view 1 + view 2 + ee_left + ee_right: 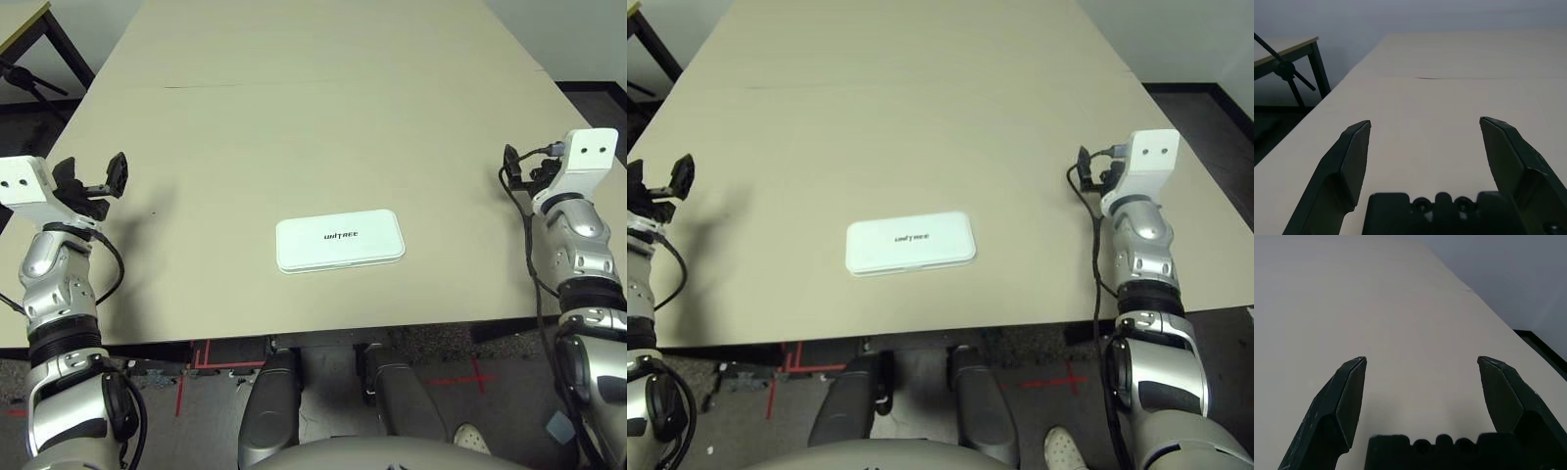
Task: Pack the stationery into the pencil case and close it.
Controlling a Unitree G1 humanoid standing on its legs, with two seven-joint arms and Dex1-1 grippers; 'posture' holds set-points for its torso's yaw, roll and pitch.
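The white pencil case point(340, 240) lies flat with its lid down, near the table's front edge in the middle, black lettering on top. The stationery is out of view. My left gripper point(98, 178) hangs over the table's left edge, well to the left of the case, open with nothing between its fingers point(1354, 156). My right gripper point(519, 168) is raised near the table's right edge, far right of the case, also open and empty, its fingers point(1349, 396) spread wide over bare tabletop.
The beige table point(323, 108) stretches far back with a thin seam across it. A second table with black legs point(29, 49) stands off the far left corner. Red tape marks show on the floor below the front edge.
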